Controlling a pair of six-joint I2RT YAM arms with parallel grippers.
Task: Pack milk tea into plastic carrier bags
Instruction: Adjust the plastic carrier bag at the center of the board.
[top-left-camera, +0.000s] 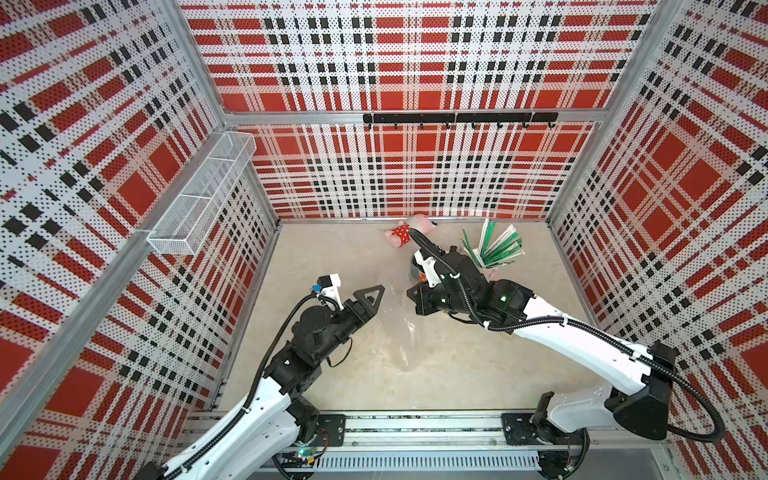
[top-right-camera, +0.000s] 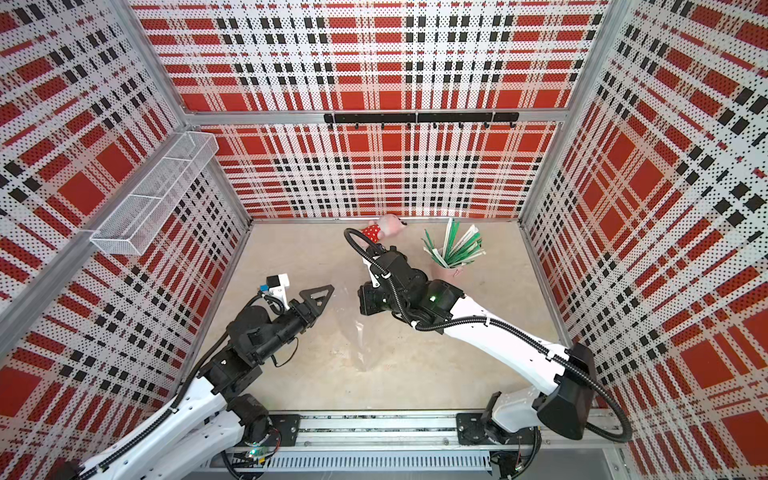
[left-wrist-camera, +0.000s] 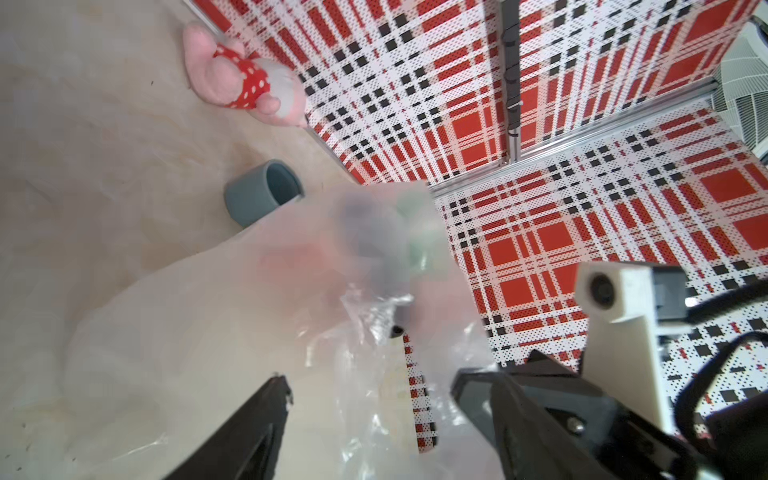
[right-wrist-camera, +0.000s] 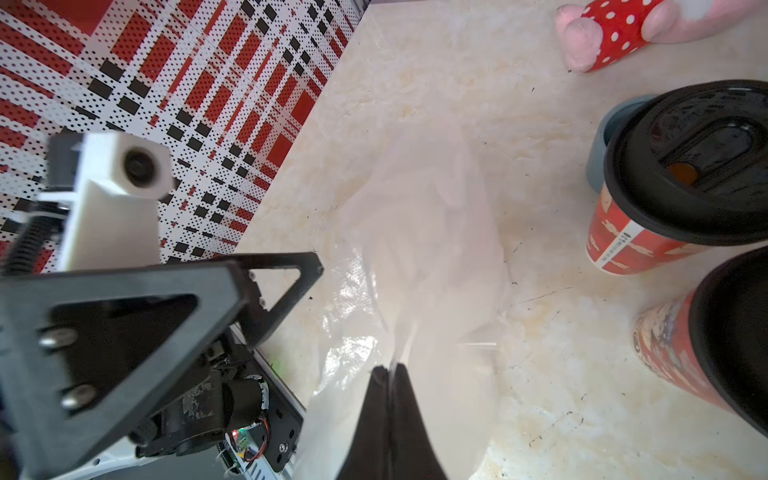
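Right wrist view gives the clearest read: the right gripper (right-wrist-camera: 388, 372) has its fingers pressed together on a fold of the transparent plastic carrier bag (right-wrist-camera: 419, 232), which hangs slack and crinkled above the marbled table (right-wrist-camera: 415, 83). One milk tea cup (right-wrist-camera: 623, 245), red with a black lid, stands upright just beside the short grey-blue cup (right-wrist-camera: 598, 137). A second milk tea cup (right-wrist-camera: 665, 345) stands near it, and both are outside the bag. Left wrist view adds what that one lacks: the left gripper (left-wrist-camera: 370, 378) has its fingers spread wide with loose film lying between them, gripping nothing. Through the film it shows only blurred red and dark shapes that I cannot identify. It also shows the pink plush toy (left-wrist-camera: 232, 79) against the back wall. In both top views the bag is only a faint sheen between the two grippers and the right arm hides the red cups almost entirely, though the green-white straws (top-right-camera: 455, 245) show plainly there. I judge that the step in hand is opening the bag, with packing not yet begun. The next move likely calls for the left fingers to close on the opposite lip. The two grippers would then draw apart to form a mouth wide enough for a cup, without tearing the thin film.
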